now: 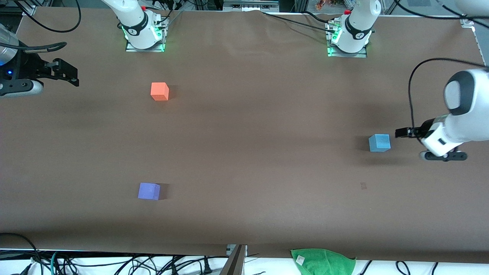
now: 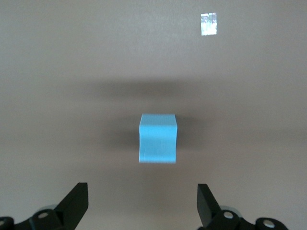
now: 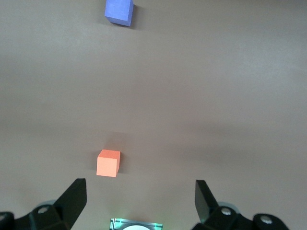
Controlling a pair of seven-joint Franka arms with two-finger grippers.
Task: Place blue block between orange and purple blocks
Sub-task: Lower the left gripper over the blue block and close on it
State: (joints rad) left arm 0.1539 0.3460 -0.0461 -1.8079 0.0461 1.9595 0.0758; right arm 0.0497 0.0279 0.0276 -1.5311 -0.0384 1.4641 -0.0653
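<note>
Blue block (image 1: 379, 143) sits alone on the big brown surface (image 1: 259, 126), toward the left arm's end. It is just beside the left end effector (image 1: 402, 132), which hangs well above the surface with its tip pointing at the block. In the left wrist view the block (image 2: 158, 138) lies out in front of the two black fingers (image 2: 74, 203), lined up with the gap between them. Those fingers are spread wide and hold nothing.

The right end effector (image 1: 72, 76) waits over the right arm's end of the surface. Its fingers (image 3: 72, 199) are wide apart too, with nothing in them. The orange block (image 1: 159, 91) is the one closest to it, near the right arm's base. The purple block (image 1: 149, 191) is well apart from the orange one and nearer to the front camera. Both are well apart from the blue block.

A green cloth (image 1: 323, 260) lies at the edge nearest the front camera.
</note>
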